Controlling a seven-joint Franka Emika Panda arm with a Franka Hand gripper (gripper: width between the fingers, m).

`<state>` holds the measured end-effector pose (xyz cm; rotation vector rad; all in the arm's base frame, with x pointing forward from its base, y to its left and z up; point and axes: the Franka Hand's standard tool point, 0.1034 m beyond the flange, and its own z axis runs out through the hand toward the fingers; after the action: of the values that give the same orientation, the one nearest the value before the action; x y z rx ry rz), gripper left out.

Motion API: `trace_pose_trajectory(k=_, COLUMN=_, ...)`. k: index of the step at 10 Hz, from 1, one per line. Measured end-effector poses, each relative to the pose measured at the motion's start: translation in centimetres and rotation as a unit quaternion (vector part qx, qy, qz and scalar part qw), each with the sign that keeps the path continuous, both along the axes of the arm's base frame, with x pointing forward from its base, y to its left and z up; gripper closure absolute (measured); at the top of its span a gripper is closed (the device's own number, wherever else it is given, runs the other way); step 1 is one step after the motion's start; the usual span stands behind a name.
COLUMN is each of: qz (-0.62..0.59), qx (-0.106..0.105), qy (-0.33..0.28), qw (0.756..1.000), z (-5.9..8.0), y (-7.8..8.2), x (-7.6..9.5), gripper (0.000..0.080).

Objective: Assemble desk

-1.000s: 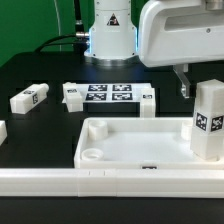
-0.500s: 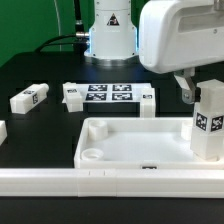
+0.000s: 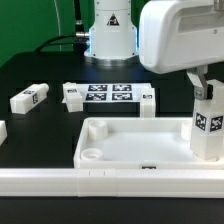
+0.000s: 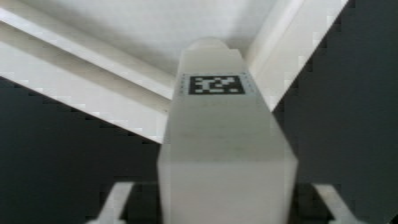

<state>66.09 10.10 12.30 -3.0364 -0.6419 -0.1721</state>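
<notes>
Got the gripper (image 3: 207, 84) parked right at the top of the upright leg (image 3: 208, 130), jaws closed on it, one finger down each side. Checked the wrist view too: can see both fingers (image 4: 121, 203) flanking that leg (image 4: 222, 140), pinching it. Can read the square tag on the leg's face in both views.

Moving outward: found that leg standing straight up in the corner of the tabletop (image 3: 130, 125) at the exterior view's right. Can spot an open round socket (image 3: 92, 157) in the near corner at the exterior view's left. Just in front of the tabletop's near side: a long low white rail (image 3: 60, 182).

Behind the tabletop, flat on the black table (image 3: 40, 70): the marker board (image 3: 108, 96). Off toward the exterior view's left, well apart from the tabletop: a loose leg (image 3: 30, 98) lying on its side, tag facing up. Can just make out a sliver of another white part (image 3: 2, 130) at the frame's edge, too cut off to name.
</notes>
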Motion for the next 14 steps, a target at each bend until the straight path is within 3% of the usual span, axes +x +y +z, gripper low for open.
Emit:
trace_pose_trajectory(k=3, qz=-0.035, qx=0.005, qy=0.002, qw=0.999, z=0.0, y=0.0, x=0.0, gripper=0.0511)
trace_pose_trajectory(k=6, qz=-0.189, qx=0.026, qy=0.013, qw=0.982, z=-0.1, y=-0.6, x=0.0, gripper=0.0511)
trace_pose_trajectory(k=9, qz=-0.342, qx=0.045, qy=0.016, qw=0.938, z=-0.1, y=-1.1, x=0.1, gripper=0.0511)
trace_pose_trajectory(k=12, qz=-0.479, qx=0.057, qy=0.016, qw=0.876, z=-0.2, y=-1.5, x=0.2, gripper=0.0511)
trace_pose_trajectory(k=14, qz=-0.57, qx=0.075, qy=0.016, qw=0.818, z=-0.2, y=-1.6, x=0.3, gripper=0.0509)
